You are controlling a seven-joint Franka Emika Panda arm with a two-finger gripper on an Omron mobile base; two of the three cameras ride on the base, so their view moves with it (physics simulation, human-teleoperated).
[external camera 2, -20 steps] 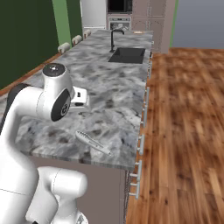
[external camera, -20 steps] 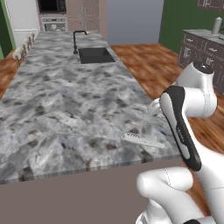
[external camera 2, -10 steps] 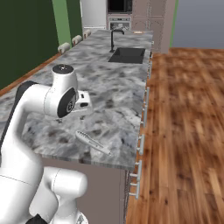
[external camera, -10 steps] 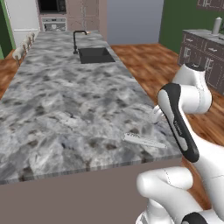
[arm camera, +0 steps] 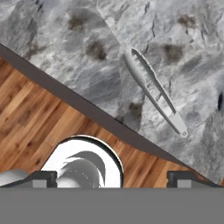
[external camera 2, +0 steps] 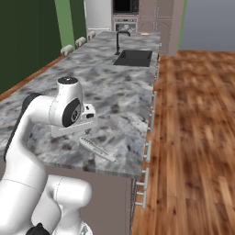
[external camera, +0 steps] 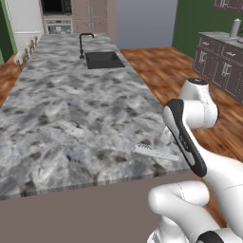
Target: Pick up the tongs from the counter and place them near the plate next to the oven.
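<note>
The grey-and-white marbled stone bench carries the slim, pale grey-white tongs flat near its front corner, just beside the edge, touching nothing else. Right of them the white arm hangs; its jaws, poorly seen, seem spread wide and empty.

Pale grey tongs; grey-and-white marbled counter; seemingly black sink.

White arm folded at the elbow, hand pointing down, fingers spread wide
</note>
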